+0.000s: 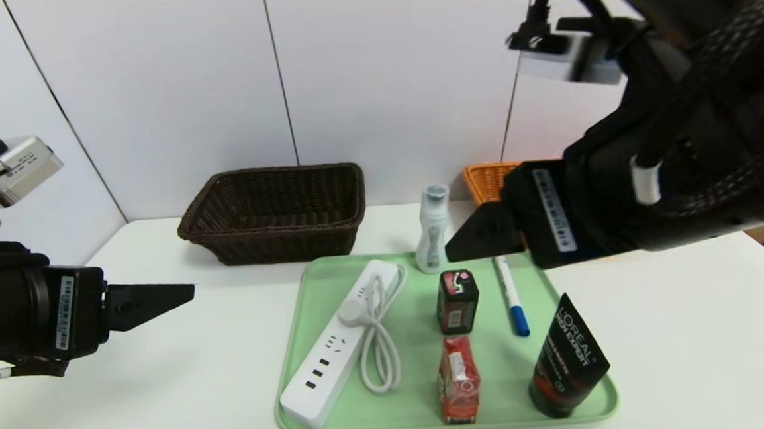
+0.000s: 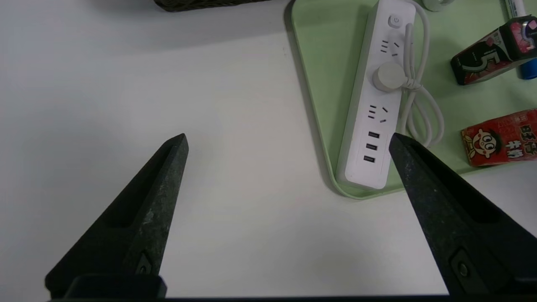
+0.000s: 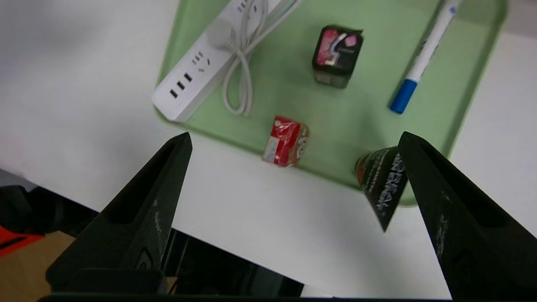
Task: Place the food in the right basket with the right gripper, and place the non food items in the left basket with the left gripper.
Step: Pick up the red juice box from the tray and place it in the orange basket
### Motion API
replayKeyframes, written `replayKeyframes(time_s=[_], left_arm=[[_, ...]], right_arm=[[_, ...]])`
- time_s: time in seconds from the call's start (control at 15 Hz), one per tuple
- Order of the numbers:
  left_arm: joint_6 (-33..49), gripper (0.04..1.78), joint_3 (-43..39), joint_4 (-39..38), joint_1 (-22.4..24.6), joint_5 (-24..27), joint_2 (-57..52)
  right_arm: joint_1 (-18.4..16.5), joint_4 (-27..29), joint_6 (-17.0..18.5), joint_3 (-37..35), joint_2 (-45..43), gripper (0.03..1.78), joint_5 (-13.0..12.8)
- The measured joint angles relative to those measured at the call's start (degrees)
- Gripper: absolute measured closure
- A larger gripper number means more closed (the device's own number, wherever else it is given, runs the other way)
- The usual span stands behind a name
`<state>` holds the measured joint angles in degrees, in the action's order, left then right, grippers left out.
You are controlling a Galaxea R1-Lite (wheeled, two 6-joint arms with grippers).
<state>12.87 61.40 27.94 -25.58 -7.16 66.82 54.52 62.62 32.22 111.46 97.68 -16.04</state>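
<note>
**Inspector:** Food items, location pls?

**Me:** Both on the green tray point(image 1: 545, 277). Black carton point(image 1: 457, 301) stands upright mid-tray; red carton point(image 1: 458, 379) is just nearer me, close to the tray's near rim.

**Inspector:** Non-food?

**Me:** All on the same tray. Power strip point(image 1: 337, 350) lies diagonally along the tray's left side, cord looped beside it. White bottle point(image 1: 433, 228) upright at the tray's far edge. Marker point(image 1: 511, 294) lies to the right of the black carton, blue cap toward me. L'Oreal tube point(image 1: 566, 356) stands on its cap at the tray's near-right corner.

**Inspector:** Baskets?

**Me:** Left basket point(image 1: 276, 211), dark brown, sits beyond the tray's far-left corner. Right basket point(image 1: 489, 180), orange, beyond the far-right corner, mostly hidden by my right arm.

**Inspector:** Jaws?

**Me:** Left gripper point(image 2: 287, 144) hovers over bare table, left of the tray; jaws spread wide, nothing between. Right gripper point(image 3: 293, 140) is raised above the tray's right side; jaws spread wide too, holding nothing.
</note>
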Motion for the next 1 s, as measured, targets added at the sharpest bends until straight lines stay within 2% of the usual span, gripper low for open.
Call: replayKeyframes(time_s=[0.2,0.33,0.53,0.67,0.8,1.0], left_arm=[[0.0,0.13,-1.4,0.0,0.0,0.0,-1.3],[0.0,0.13,-2.0,0.0,0.0,-0.1,-1.8],[0.0,0.13,-2.8,0.0,0.0,0.0,-2.6],[0.0,0.13,-3.5,-0.1,0.0,-0.1,-3.2],[-0.1,0.13,-4.0,-0.2,0.0,-0.1,-3.5],[-0.1,0.13,-4.2,-0.2,0.0,-0.1,-3.8]], right_arm=[[4.1,0.4,2.0,0.5,3.9,0.11,-0.3],[5.4,1.5,3.7,0.6,6.3,0.11,-0.4],[5.9,6.1,9.6,0.6,9.9,0.11,-2.0],[5.9,8.7,12.5,0.6,12.0,0.11,-2.1],[5.8,9.1,14.1,0.5,13.9,0.11,-2.0],[5.5,9.2,14.4,0.5,16.0,0.11,-1.8]])
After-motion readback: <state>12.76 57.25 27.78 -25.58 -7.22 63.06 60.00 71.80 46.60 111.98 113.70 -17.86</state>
